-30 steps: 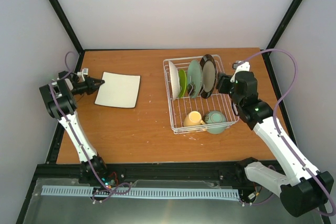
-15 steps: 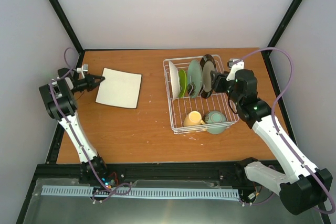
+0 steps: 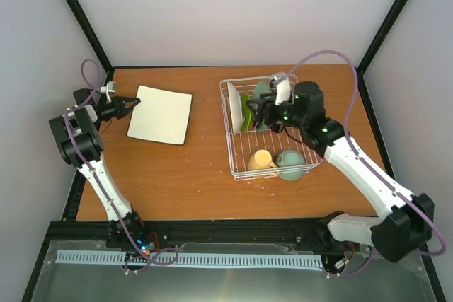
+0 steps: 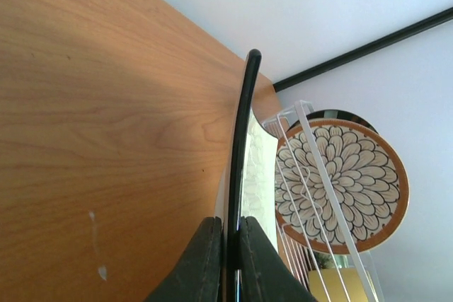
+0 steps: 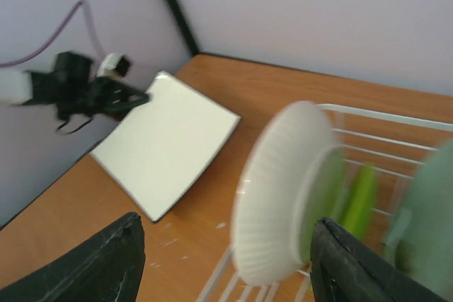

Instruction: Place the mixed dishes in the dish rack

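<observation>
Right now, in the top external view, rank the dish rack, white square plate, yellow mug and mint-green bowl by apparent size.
1. dish rack
2. white square plate
3. pale mint-green bowl and yellow mug: nearly alike, with the bowl perhaps slightly larger.

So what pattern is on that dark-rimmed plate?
The plate has cream flower petals outlined dark; left wrist view.

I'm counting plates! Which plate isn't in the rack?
The white square plate: it's above the table, pinched by the left end effector. The round ones stand in the dish rack.
</observation>
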Action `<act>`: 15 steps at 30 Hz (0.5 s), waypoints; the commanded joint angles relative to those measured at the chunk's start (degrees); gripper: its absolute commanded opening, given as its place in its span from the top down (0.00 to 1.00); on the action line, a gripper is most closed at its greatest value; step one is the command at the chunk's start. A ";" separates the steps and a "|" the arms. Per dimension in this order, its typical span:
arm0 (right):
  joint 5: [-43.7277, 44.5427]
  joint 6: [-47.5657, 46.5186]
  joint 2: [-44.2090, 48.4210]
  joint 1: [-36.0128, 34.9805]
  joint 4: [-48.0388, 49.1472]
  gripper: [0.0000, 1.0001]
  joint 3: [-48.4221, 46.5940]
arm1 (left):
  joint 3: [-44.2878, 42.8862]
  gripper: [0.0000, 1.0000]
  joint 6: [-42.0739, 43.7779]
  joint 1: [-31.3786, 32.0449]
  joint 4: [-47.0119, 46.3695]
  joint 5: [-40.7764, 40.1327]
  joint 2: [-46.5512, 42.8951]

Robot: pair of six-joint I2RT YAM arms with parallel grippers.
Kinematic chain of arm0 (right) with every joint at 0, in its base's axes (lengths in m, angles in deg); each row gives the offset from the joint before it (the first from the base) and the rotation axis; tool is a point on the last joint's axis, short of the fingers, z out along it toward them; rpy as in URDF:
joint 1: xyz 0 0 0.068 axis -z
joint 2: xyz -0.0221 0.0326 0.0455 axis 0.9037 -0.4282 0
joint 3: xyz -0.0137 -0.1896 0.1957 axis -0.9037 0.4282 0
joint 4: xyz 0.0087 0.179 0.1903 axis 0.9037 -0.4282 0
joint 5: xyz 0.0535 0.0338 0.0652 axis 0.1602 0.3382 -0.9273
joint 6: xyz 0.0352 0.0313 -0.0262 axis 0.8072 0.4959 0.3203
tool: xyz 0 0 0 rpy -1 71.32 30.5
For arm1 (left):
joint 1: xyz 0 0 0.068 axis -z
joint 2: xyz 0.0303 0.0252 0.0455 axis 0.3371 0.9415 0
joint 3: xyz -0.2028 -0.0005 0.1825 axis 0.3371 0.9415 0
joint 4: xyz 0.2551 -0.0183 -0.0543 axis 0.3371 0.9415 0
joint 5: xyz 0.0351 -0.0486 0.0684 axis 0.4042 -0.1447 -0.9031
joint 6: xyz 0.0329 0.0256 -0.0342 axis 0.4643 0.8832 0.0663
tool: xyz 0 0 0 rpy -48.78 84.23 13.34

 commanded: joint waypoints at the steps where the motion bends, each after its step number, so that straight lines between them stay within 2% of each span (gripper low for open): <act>1: -10.74 -3.12 -6.62 -4.39 0.27 0.36 -4.72 | 2.52 0.99 -5.98 1.07 -3.87 12.54 -8.81; 8: -12.42 -1.24 -12.15 -7.59 4.15 0.30 -6.53 | 4.89 0.99 -10.31 1.93 -5.46 12.29 -24.03; 11: -15.01 -0.14 -14.83 -8.07 5.66 0.26 -7.57 | 3.67 0.99 -13.14 2.16 -7.98 13.90 -28.33; 15: -18.92 2.14 -19.45 -9.70 9.81 0.23 -8.91 | 2.47 0.99 -12.50 2.31 -4.94 14.02 -32.04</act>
